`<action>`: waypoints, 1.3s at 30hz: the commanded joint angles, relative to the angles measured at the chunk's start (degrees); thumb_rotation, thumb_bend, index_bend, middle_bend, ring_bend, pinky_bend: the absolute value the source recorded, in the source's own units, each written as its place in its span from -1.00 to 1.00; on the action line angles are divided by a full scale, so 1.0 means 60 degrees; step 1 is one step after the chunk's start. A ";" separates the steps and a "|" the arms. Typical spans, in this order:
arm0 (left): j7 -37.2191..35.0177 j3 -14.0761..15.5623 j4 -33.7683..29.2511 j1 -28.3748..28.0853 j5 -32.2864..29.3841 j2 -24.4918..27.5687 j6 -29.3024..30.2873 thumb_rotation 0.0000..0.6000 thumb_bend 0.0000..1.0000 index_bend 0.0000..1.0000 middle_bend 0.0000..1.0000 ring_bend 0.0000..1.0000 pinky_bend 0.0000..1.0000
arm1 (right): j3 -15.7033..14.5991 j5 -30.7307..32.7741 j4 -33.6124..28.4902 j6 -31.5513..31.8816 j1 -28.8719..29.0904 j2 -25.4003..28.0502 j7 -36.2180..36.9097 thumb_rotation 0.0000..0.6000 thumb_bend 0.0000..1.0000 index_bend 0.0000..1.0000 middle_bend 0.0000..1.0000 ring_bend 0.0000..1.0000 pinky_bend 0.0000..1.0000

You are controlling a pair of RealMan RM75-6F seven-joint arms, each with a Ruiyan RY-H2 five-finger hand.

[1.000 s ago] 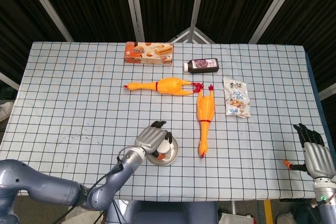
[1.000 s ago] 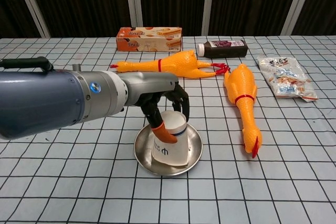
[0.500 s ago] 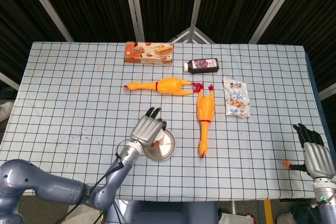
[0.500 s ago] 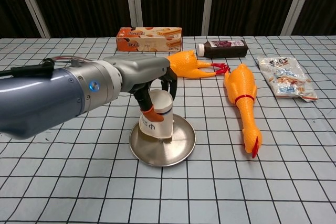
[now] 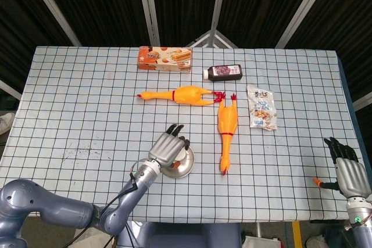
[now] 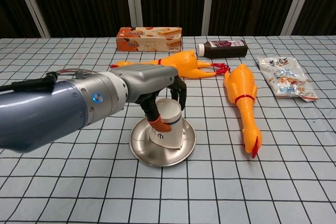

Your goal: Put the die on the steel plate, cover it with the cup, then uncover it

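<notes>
White cup (image 6: 168, 128) sits inverted on plate (image 6: 140, 150), left hand (image 6: 164, 94) grasping it from 11 o'clock; die hidden, presumably covered; uncovering remains.

Table (image 5: 87, 97) in checked cloth: steel plate (image 6: 144, 153) near front edge; two rubber chickens (image 5: 180, 94) (image 5: 226, 123) mid-table; biscuit box (image 5: 164, 58), dark bottle (image 5: 224, 73) toward far edge; snack bag (image 5: 261, 107) rightward
</notes>
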 commanded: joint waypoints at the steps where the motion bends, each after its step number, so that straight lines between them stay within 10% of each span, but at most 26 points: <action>1: -0.0421 -0.0048 -0.0048 0.0093 0.0145 0.0039 -0.0375 1.00 -0.27 -0.18 -0.27 -0.95 -1.00 | -0.0005 -0.0003 -0.0013 0.0005 -0.0003 0.0003 -0.0009 1.00 -0.96 -0.89 -1.00 -0.82 -1.00; 17: -0.2144 -0.0659 -0.1289 -0.0357 -0.2695 0.1536 -0.2956 1.00 -0.27 -0.17 -0.26 -0.95 -1.00 | 0.0004 0.0046 -0.0057 0.0004 0.0008 -0.0006 -0.0100 1.00 -0.96 -0.89 -1.00 -0.82 -1.00; 27: -0.0437 0.0393 -0.0256 -0.0506 -0.0890 0.0453 -0.0086 1.00 -0.27 -0.16 -0.26 -0.95 -1.00 | -0.0017 0.0015 -0.0085 -0.0044 0.0019 0.0022 -0.0036 1.00 -0.96 -0.89 -1.00 -0.82 -1.00; 39: -0.0386 0.0913 0.0895 -0.0123 0.1222 -0.0193 0.0493 1.00 -0.27 -0.16 -0.27 -0.95 -1.00 | -0.0031 -0.0020 -0.0100 -0.0061 0.0011 0.0063 0.0087 1.00 -0.96 -0.89 -1.00 -0.83 -1.00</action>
